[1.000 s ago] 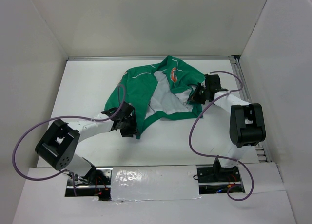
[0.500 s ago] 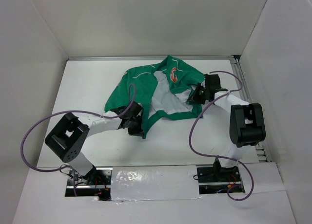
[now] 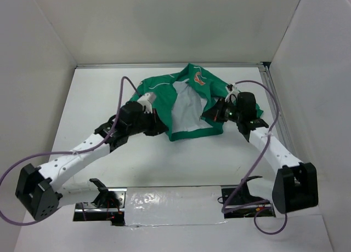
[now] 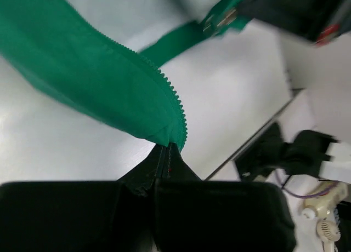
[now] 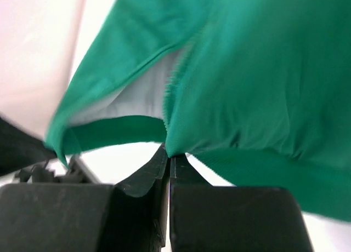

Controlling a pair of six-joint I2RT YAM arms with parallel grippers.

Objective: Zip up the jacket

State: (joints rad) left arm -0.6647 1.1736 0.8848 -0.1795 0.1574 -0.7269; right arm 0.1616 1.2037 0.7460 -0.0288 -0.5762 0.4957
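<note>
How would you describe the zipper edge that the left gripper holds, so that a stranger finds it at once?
On the white table lies an open green jacket showing white lining. The left gripper is shut on the lower corner of one front edge. This zipper edge carries small green teeth, unlike the smooth hem nearby.

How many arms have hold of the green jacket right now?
2. The left arm's fingers pinch the toothed zipper edge of the jacket, on the left of the overhead view; the right arm's fingers pinch the opposite front edge. Neither is hidden.
</note>
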